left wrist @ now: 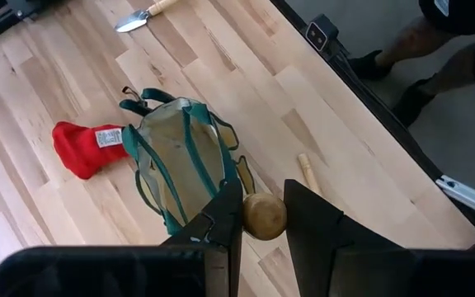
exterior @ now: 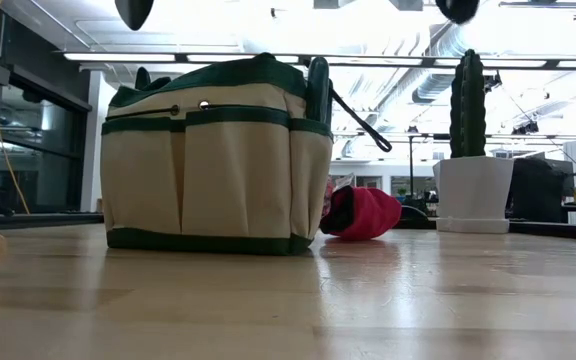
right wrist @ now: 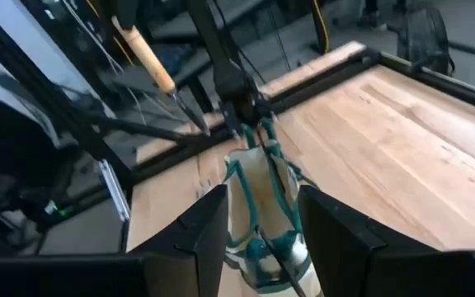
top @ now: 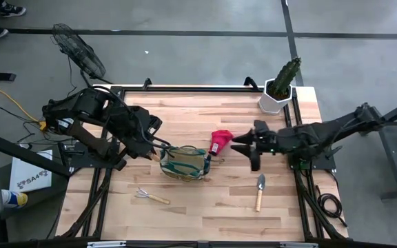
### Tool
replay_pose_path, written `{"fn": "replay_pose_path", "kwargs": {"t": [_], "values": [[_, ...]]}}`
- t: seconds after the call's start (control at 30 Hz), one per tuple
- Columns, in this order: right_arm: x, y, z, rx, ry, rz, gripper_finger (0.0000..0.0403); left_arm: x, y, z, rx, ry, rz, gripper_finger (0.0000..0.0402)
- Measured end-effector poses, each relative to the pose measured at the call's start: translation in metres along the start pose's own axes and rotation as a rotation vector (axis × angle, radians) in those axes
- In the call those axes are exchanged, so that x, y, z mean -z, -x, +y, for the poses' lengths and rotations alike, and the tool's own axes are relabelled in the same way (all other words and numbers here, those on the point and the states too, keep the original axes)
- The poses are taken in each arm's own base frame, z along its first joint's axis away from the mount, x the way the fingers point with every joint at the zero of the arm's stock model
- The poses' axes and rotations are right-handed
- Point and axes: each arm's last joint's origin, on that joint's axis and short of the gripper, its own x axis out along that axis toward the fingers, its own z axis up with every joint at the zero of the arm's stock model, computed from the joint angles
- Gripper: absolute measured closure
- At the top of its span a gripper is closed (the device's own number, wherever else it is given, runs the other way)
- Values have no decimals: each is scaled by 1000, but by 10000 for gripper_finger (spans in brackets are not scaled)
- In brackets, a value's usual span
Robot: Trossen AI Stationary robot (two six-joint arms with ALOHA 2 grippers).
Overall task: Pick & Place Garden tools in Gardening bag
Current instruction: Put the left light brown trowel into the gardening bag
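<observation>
While left claw (left wrist: 262,216) holds wooden-handled tool (right wrist: 144,53) above gardening bag (top: 183,162), drop may miss narrow mouth or catch green straps, tipping soft bag. Right claw (top: 243,146) hovers near red glove (top: 220,141), fingers spread, empty. Trowel (top: 260,191) and rake (top: 150,197) lie on counter (top: 205,213). Tool head visible; bag contents unclear; shears not visible.

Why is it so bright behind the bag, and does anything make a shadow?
Low view: ceiling light strips glare white behind the gardening bag, so the cactus looks dark; a thin shadow lies under the bag on the table. Left wrist view: even light on the wooden tool handle in the left gripper.
</observation>
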Motion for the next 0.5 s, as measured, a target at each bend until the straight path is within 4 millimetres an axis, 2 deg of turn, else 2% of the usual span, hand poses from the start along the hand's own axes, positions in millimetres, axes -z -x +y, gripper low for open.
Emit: {"fn": "replay_pose_path", "kwargs": {"t": [0.13, 0.3, 0.5], "values": [[16, 16, -16, -77, 19, -90, 261, 0, 0, 0, 0, 1, 0, 338], [23, 31, -27, -129, 44, -147, 261, 0, 0, 0, 13, -74, -6, 338], [28, 39, -33, -162, 74, -142, 261, -1, 0, -2, 58, -145, -28, 338]]}}
